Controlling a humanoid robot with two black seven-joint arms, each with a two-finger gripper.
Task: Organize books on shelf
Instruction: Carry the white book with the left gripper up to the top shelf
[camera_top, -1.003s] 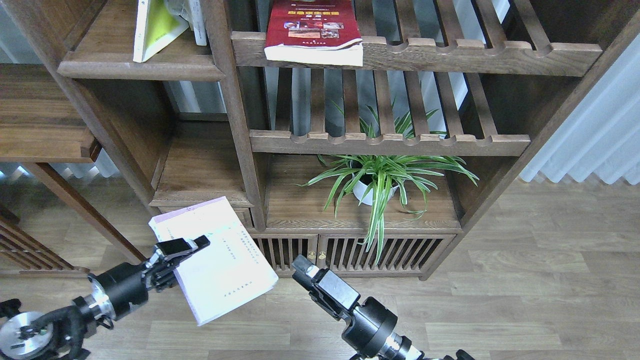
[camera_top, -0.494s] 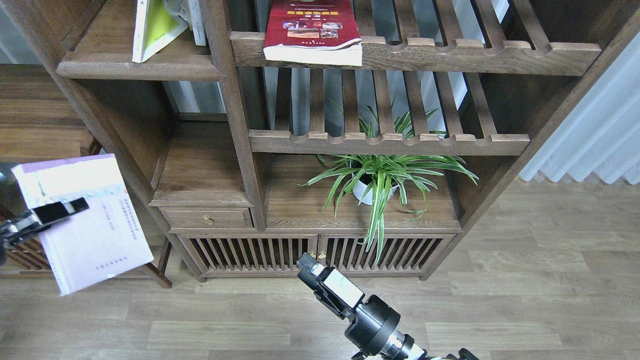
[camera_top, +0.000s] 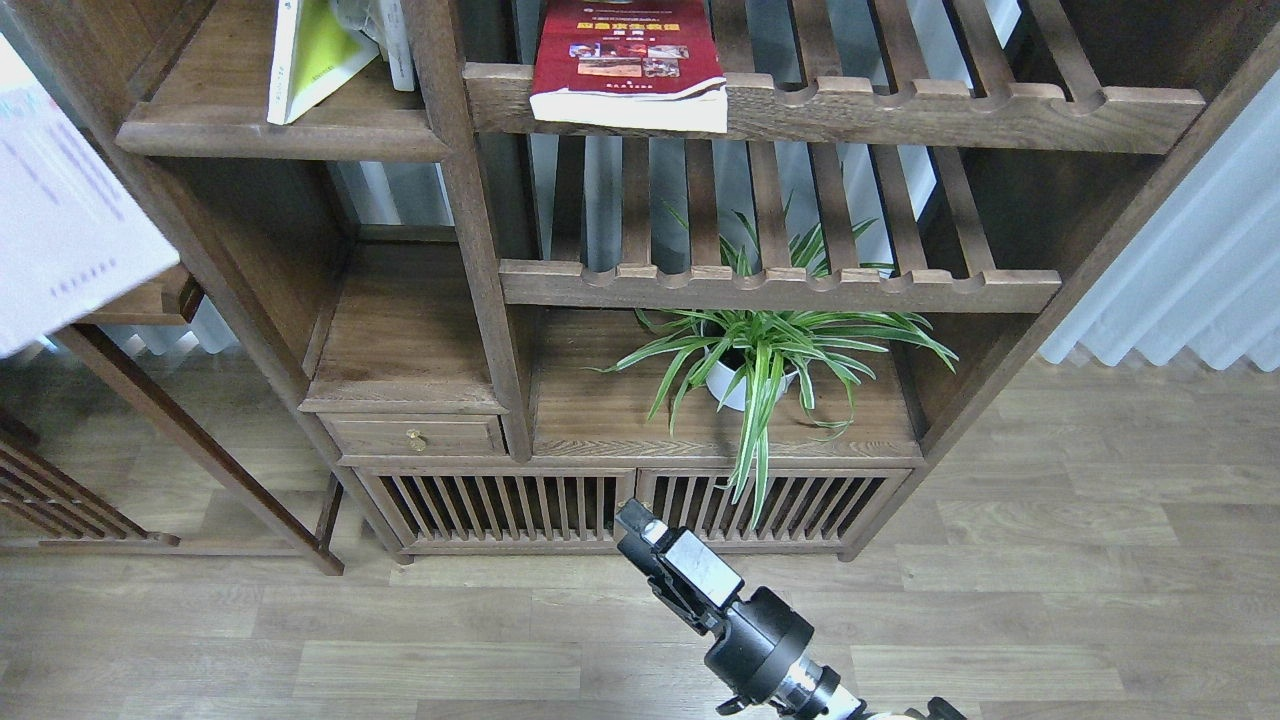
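A yellow-green book (camera_top: 312, 55) leans on the solid dark-brown shelf (camera_top: 300, 135) at the top left. To its right, a dark red book (camera_top: 628, 62) lies flat on the upper slatted rack, overhanging the front rail. A pale white-lavender book (camera_top: 60, 220) shows blurred at the far left edge, in the air at about the shelf's level. My left gripper is out of view. My right gripper (camera_top: 640, 527) is low in the centre, pointing up towards the cabinet doors with nothing in it; its fingers cannot be told apart.
Thin white booklets (camera_top: 388, 35) stand behind the yellow-green book. A potted spider plant (camera_top: 760, 355) sits on the lower right board under a second slatted rack (camera_top: 780, 285). A small drawer (camera_top: 415, 437) and slatted cabinet doors (camera_top: 560, 505) are below. A side table (camera_top: 150, 300) stands at left.
The pale book has swung left and upward, from in front of the drawer to the far left edge. My left gripper went out of view with it. The right gripper crept slightly right.
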